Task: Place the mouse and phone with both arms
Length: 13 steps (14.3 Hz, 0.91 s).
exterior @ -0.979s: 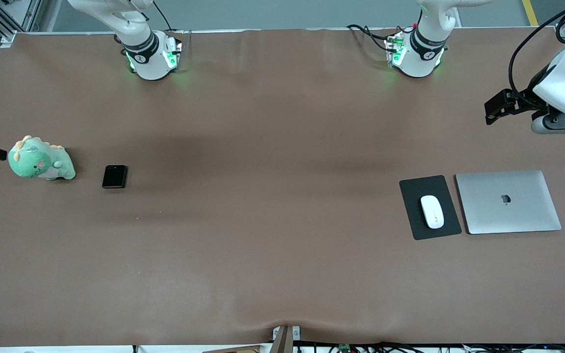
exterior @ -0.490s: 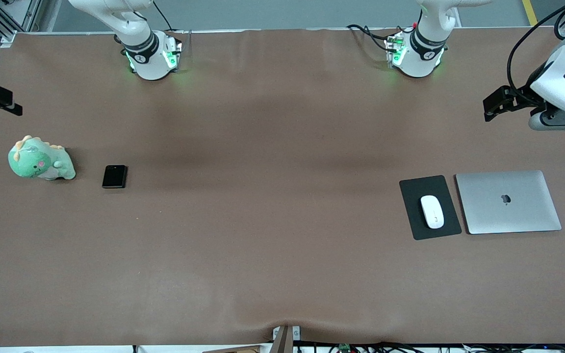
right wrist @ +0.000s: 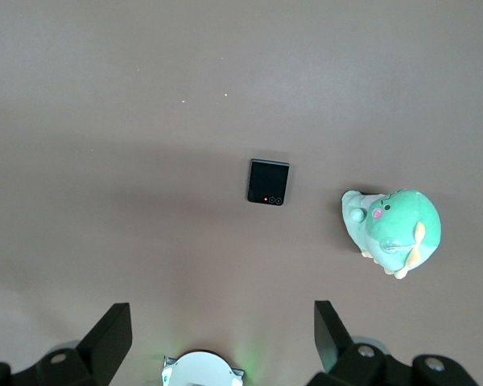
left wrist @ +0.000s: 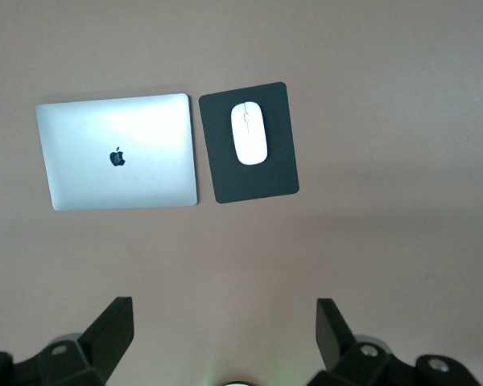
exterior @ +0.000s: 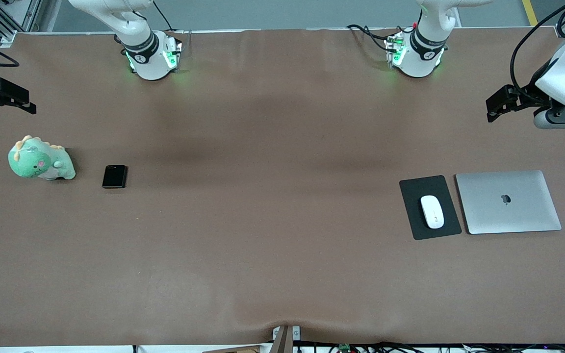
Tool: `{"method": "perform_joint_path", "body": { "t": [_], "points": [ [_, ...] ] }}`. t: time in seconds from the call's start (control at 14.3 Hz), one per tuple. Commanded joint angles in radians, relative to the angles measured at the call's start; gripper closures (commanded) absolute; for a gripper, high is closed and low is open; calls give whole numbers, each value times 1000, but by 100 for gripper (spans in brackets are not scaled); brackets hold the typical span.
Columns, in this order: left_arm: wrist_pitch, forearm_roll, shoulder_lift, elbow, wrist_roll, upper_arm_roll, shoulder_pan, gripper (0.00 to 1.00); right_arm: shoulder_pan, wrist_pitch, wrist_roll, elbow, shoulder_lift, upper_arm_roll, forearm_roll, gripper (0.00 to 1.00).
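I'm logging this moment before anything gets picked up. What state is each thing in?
mouse: lying flat on the mouse pad, untouched
phone: folded shut, flat on the table, beside the plush dinosaur
laptop: lid closed, beside the mouse pad
left end effector: open, holding nothing, in the air
right end effector: open, holding nothing, in the air

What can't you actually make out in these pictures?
- Both arms' upper parts: cut off by the front view's top and side edges.
- Right gripper: its wrist lies past the front view's edge.
- Phone: lenses too small in the front view.
- Laptop: closed, so its inside is hidden.
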Motion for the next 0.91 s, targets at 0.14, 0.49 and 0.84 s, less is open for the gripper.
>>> {"method": "perform_joint_path", "body": {
  "t": [0.14, 0.49, 0.84],
  "points": [
    [-5, -16, 12, 24, 27, 0, -1, 0, -32, 63, 7, -36, -43, 24, -22, 0],
    [-22, -29, 9, 25, 25, -3, 3, 0, -22, 61, 7, -36, -44, 26, -22, 0],
    [-62, -39, 0, 38, 27, 0, 3, 0, -21, 57, 7, -36, -41, 26, -45, 0]
  ]
}}
